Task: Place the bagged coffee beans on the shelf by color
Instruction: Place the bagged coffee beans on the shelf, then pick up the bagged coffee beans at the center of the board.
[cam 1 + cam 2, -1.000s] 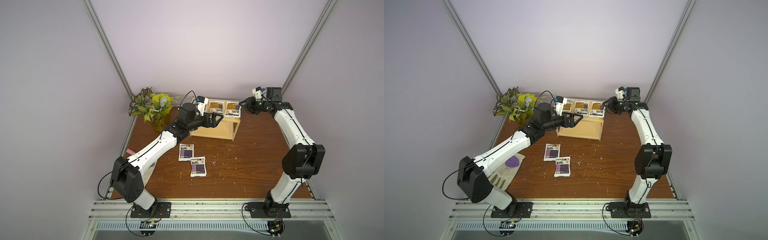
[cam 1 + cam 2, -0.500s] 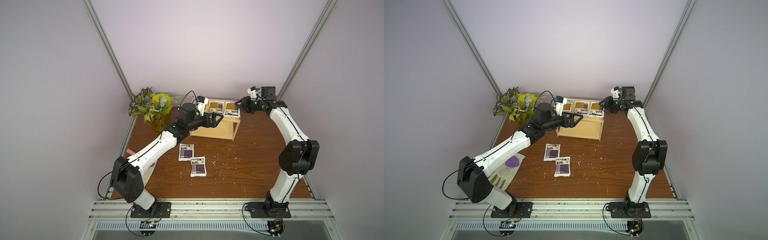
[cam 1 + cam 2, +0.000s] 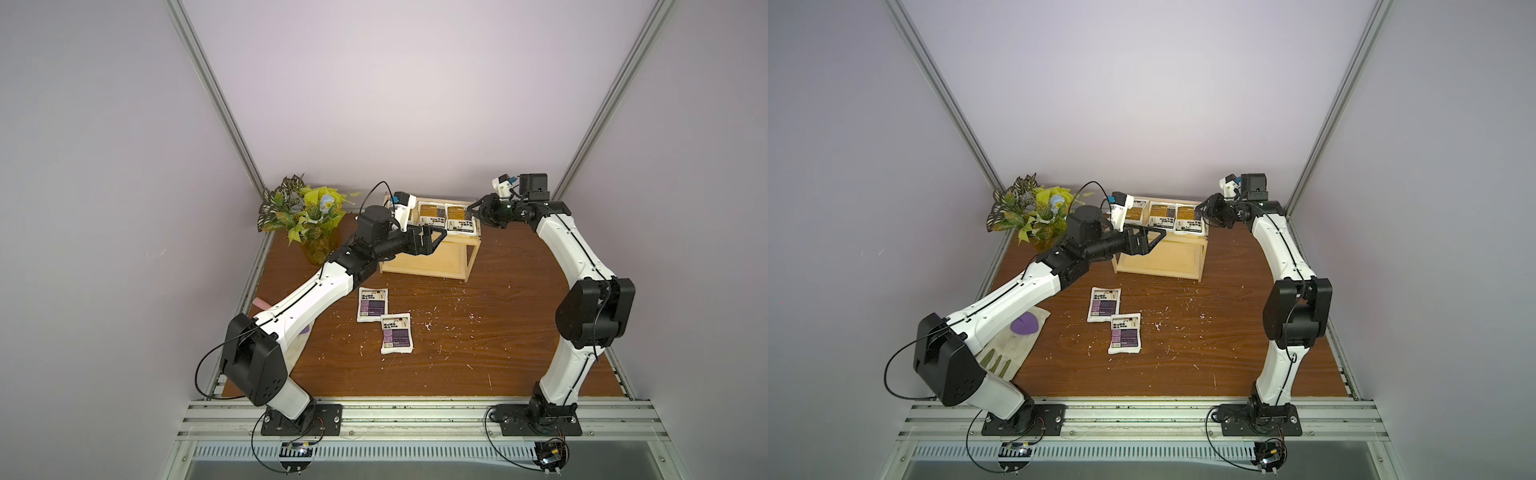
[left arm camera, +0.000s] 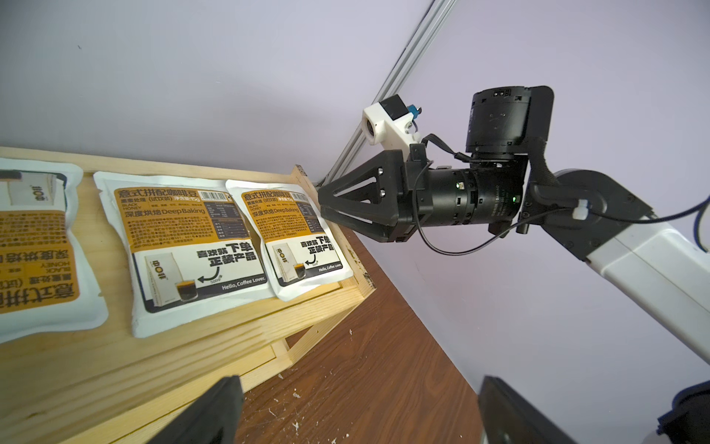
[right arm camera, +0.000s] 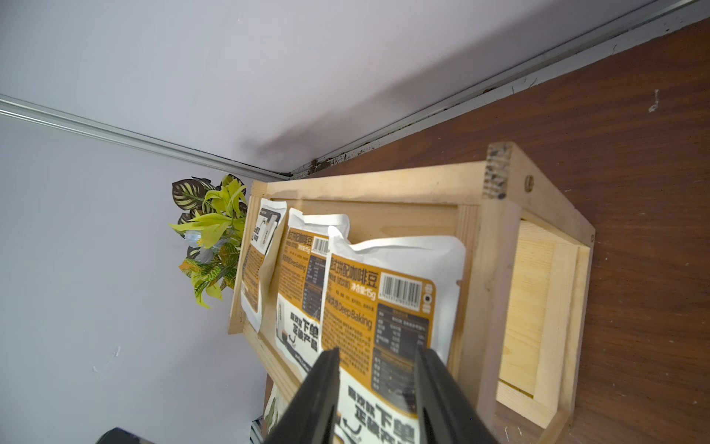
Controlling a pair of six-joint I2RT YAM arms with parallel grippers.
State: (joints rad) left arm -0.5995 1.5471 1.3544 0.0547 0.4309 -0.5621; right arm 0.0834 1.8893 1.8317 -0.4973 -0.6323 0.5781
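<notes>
We see table (image 3: 498,332) with shelf (image 3: 424,266) at back edge. Left gripper (image 3: 436,237) over shelf front, fingers spread wide, empty. Right gripper (image 3: 473,214) at shelf right end, fingers part-spread, pinching nothing. Three orange pouches (image 4: 192,238) on top tier. Two purple pouches (image 3: 372,304) mid-table, corners touching.

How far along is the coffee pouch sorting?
Done: three orange pouches lie in a row on the top tier of the shelf. In hand: nothing; left gripper and right gripper are open, the right one by the end pouch. Left: two purple pouches on the table; the lower tier looks bare.
</notes>
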